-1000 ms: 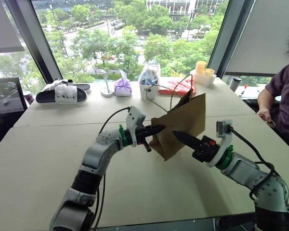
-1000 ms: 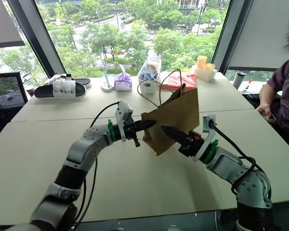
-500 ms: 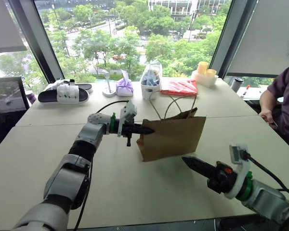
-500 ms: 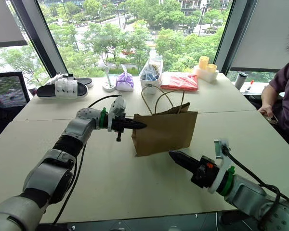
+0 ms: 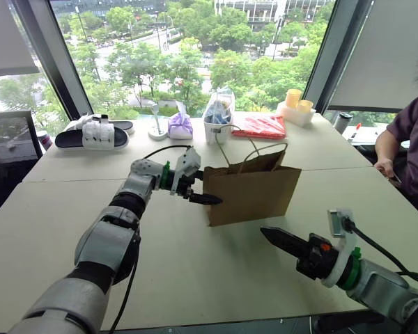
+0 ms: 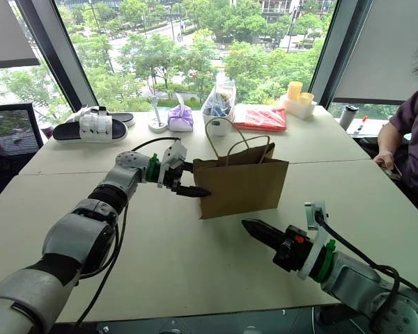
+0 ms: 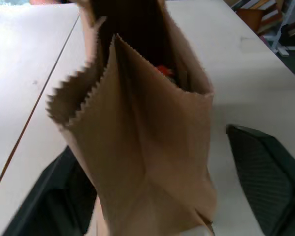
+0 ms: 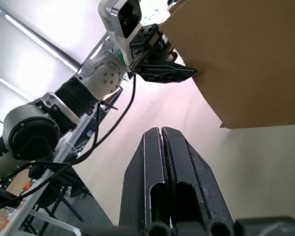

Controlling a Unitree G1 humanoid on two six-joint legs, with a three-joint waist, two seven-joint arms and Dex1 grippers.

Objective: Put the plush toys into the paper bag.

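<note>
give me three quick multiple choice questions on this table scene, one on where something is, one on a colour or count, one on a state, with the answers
1. Where does the brown kraft paper bag stand?
A. on the table, between the two grippers
B. on the floor
C. on the black and white slipper

2. How many twisted loop handles does the bag have?
A. none
B. two
C. four

3. How are the right gripper's fingers?
A. spread wide
B. shut on a cup
C. pressed together, holding nothing

Answers:
1 A: the bag sits upright on the table, with the left gripper at its end and the right gripper in front of it.
2 B: two loops rise from its top.
3 C: the right wrist view shows both fingers closed flat together.
</note>
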